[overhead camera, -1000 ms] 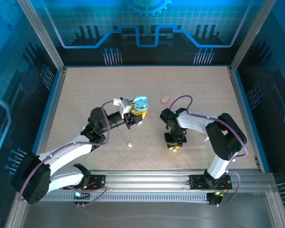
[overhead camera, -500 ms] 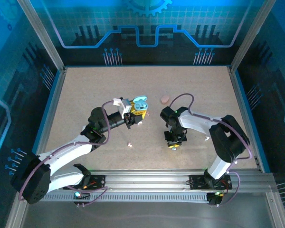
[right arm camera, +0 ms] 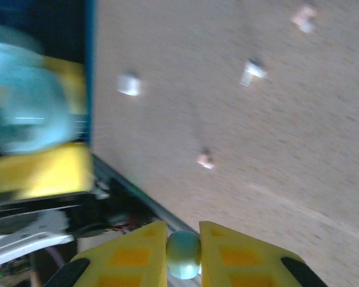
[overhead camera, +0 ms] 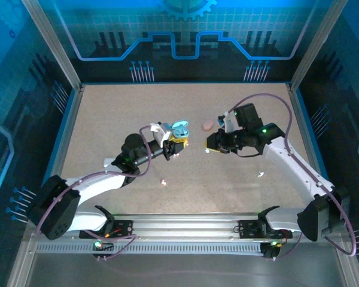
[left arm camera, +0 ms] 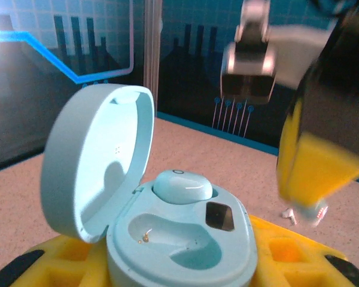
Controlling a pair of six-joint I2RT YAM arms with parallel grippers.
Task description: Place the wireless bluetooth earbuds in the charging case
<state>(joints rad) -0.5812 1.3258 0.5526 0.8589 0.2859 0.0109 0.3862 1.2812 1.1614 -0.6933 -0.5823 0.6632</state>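
We judge it half done: our left gripper (overhead camera: 177, 142) clamps the open charging case (left arm camera: 167, 242), seated earbud (left arm camera: 182, 186) at frame centre, while our right gripper (overhead camera: 209, 147) pinches the second earbud (right arm camera: 183, 254), not yet inserted.

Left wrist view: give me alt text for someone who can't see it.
A pale blue charging case, lid open, is gripped by the left claw, with one earbud seated at the back and the front slot empty. The right claw, blurred, hangs close at the right.
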